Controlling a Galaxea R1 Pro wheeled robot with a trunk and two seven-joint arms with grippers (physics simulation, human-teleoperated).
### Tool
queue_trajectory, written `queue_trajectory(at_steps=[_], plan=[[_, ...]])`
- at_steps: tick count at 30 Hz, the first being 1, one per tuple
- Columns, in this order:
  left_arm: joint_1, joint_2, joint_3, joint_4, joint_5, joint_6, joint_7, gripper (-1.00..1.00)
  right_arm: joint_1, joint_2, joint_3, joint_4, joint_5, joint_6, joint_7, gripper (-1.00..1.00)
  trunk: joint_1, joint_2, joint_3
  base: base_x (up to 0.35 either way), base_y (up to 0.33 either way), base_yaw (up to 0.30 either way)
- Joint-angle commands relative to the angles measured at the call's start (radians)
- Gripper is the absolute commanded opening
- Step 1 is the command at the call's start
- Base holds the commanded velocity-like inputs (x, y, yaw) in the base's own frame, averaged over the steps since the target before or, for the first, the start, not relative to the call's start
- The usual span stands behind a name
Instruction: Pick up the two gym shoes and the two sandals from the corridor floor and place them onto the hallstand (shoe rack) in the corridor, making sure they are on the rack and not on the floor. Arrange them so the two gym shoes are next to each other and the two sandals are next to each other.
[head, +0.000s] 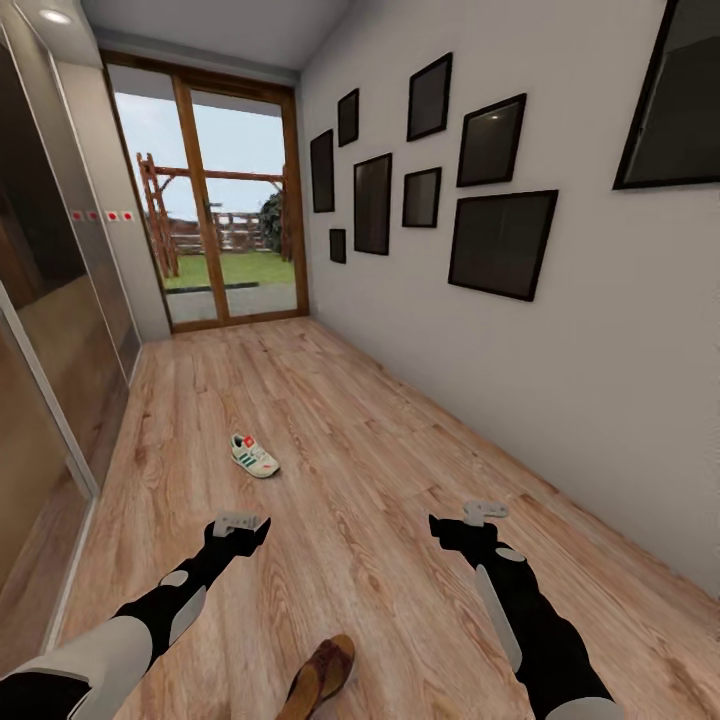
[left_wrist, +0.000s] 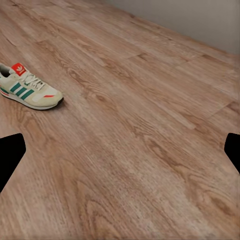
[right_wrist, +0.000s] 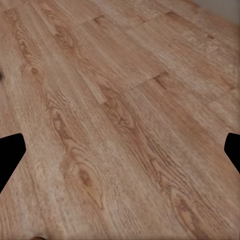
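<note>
The gym shoe (head: 254, 456) lies on the floor (head: 360, 470) just ahead of the left gripper (head: 238, 523), toe pointing right and nearer; both grippers, right gripper (head: 484, 512) included, hang spread apart and empty.

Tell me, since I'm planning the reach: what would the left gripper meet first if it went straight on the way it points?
Probably bare corridor floor. In the left wrist view, planks lie between the open fingers of the left gripper, and the gym shoe sits off to one side, apparently outside that line, though depth is uncertain.
</note>
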Motion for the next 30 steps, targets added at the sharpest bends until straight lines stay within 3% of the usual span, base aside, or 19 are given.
queue_trajectory(at_steps=[1, 10, 19, 30], plan=[[-0.001, 0.001, -0.007, 0.001, 0.011, -0.003, -0.003, 1.00, 0.000, 0.000, 0.002, -0.001, -0.010, 0.004, -0.007, 1.00, 0.000, 0.000, -0.001, -0.025, -0.026, 0.000], [-0.001, 0.001, -0.007, 0.001, 0.011, -0.003, -0.003, 1.00, 0.000, 0.000, 0.002, -0.001, -0.007, 0.004, -0.007, 1.00, 0.000, 0.000, -0.001, -0.022, -0.013, 0.000], [-0.001, 0.001, -0.008, 0.001, 0.011, -0.003, -0.003, 1.00, 0.000, -0.002, 0.002, 0.000, -0.005, 0.003, -0.007, 1.00, 0.000, 0.000, -0.001, -0.201, -0.105, 0.000], [-0.001, 0.001, -0.007, 0.001, 0.011, -0.003, -0.003, 1.00, 0.000, -0.002, 0.000, -0.001, -0.005, 0.003, -0.007, 1.00, 0.000, 0.000, -0.001, -0.019, -0.011, 0.000]])
